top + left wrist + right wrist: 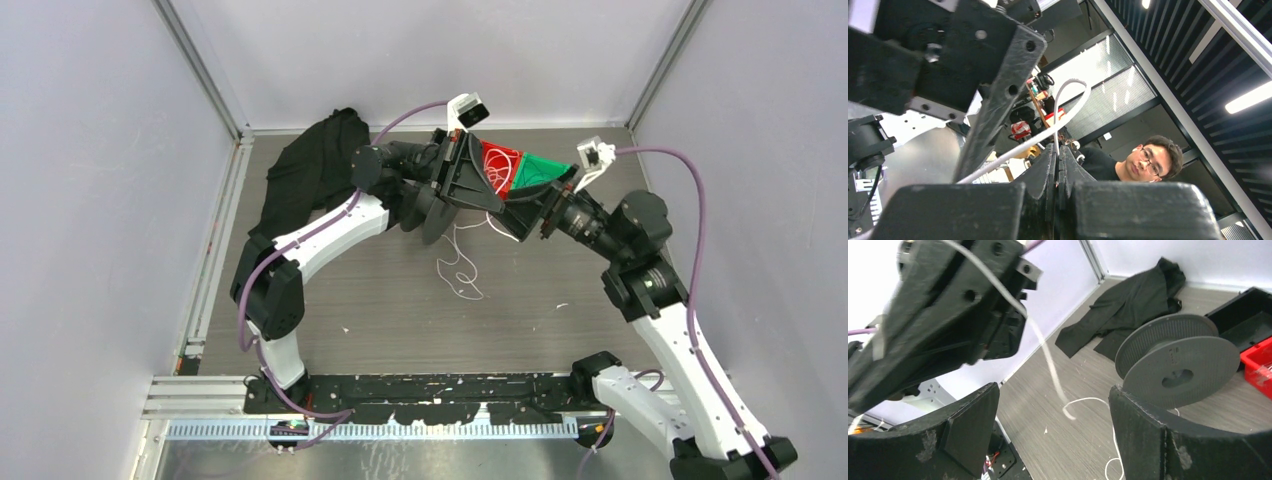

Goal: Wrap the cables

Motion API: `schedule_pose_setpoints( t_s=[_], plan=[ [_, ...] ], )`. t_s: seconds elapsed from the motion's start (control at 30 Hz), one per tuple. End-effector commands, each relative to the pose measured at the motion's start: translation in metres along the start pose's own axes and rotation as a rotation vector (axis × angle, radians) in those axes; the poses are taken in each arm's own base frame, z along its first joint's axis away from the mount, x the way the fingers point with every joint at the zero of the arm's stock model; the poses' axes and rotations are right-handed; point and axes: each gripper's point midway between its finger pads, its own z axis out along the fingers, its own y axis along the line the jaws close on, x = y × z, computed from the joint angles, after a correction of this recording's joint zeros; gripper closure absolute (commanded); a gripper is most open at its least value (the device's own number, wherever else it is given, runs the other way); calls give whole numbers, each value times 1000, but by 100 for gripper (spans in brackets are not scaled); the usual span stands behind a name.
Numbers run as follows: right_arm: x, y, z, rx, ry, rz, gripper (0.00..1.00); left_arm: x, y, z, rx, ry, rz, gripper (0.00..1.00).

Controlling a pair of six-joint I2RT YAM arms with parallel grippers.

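White cable [1048, 360] runs out of the left gripper [1057, 155], whose fingers [1045, 170] are pressed together with the thin strand pinched between their tips. In the left wrist view the cable rises from that pinch, curls over in a narrow loop and slants back down to the left.

From the right wrist view, the same strand hangs down from the raised left gripper at the upper left. Its lower part curves into loose curls lying on the wood-grain table [380, 300], near the middle.

The right gripper [1053, 405] has its fingers [970, 430] spread wide apart and they hold nothing. The hanging cable passes in front of the gap between them without touching either finger.

Just beyond the right gripper's far finger, a grey spool [1180, 367] stands on the table. A black cloth [1128, 302] lies in the far left corner, and a red bin [1260, 357] sits to the right of the spool.
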Motion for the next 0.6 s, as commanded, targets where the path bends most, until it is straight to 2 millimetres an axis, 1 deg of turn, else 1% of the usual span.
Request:
schedule_pose_setpoints(
  t_s=[0.0, 0.07, 0.13, 0.17, 0.2, 0.23, 0.27, 0.3, 0.33, 0.37, 0.43, 0.47, 0.5, 0.53, 0.57],
  plan=[
    [-2, 4, 17, -67, -11, -2, 15, 5, -23, 2, 25, 12, 49, 100],
    [-4, 4, 24, -79, -23, 10, 20, 5, -23, 2, 25, 9, 47, 100],
    [-1, 3, 32, -99, -9, 30, 31, 4, -22, 2, 26, 5, 43, 100],
    [1, 1, 35, -101, -2, 42, 39, 4, -22, 2, 27, 2, 43, 99],
    [2, 1, 38, -107, 0, 53, 50, 4, -22, 2, 28, -1, 45, 100],
    [3, 1, 40, -115, 4, 60, 62, 4, -22, 2, 27, -1, 46, 100],
    [3, 0, 42, -114, 6, 64, 78, 4, -21, 2, 27, -2, 45, 100],
    [3, -4, 42, -93, 8, 52, 92, 3, -20, 1, 26, -3, 44, 100],
    [2, -11, 41, -43, 5, 39, 99, 3, -19, 1, 25, -2, 41, 99],
    [5, -27, 37, 54, 14, 36, 99, 2, -16, 0, 20, -5, 41, 99],
    [7, -56, 22, 247, 25, -2, 99, -3, -10, -8, 4, -19, 32, 82],
    [5, -72, 10, 360, 26, -27, 100, -6, -8, -14, -8, -32, 30, 76],
    [4, -90, -6, 496, 32, -49, 100, -10, -7, -23, -21, -50, 33, 72],
    [-2, -106, -24, 631, 23, -74, 100, -15, -6, -32, -38, -72, 37, 56],
    [-6, -117, -44, 750, 34, -100, 100, -20, -5, -43, -58, -95, 40, 45]
  ],
)
